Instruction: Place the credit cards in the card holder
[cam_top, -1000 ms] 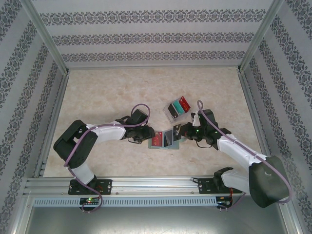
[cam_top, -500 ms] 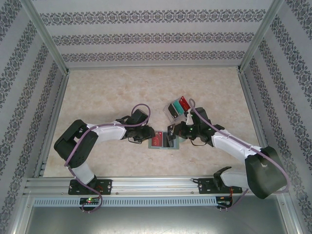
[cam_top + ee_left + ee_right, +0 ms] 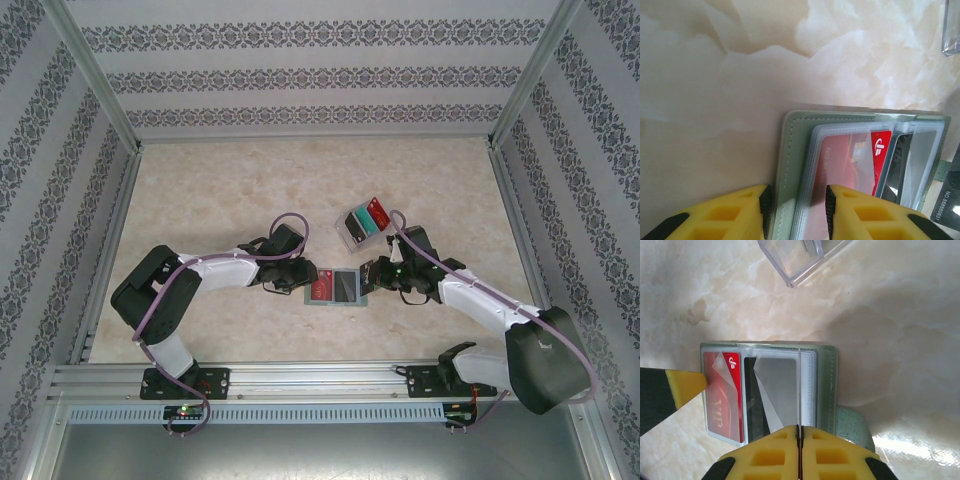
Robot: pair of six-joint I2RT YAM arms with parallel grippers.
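The card holder point(image 3: 336, 303) lies open on the table, grey-green with clear sleeves point(image 3: 790, 160) point(image 3: 826, 380). A red credit card point(image 3: 320, 285) point(image 3: 850, 160) point(image 3: 725, 395) sits in its left sleeve. A dark card point(image 3: 346, 285) point(image 3: 756, 400) point(image 3: 895, 165) lies on the right page. My left gripper point(image 3: 303, 278) point(image 3: 796, 200) is part open; its tips straddle the holder's left edge, one beside the cover, one on the sleeves. My right gripper point(image 3: 368, 272) point(image 3: 799, 429) is shut on a thin dark card seen edge-on, standing over the right page.
A clear box point(image 3: 363, 222) point(image 3: 800, 255) holding teal and red cards stands just behind the holder. A teal speckled piece point(image 3: 855, 427) sticks out beneath the holder's right side. Patterned walls and metal rails enclose the table.
My right gripper reached left over the holder, then drew back right. The dark card that stood tilted is still in my right gripper. The left arm stayed put.
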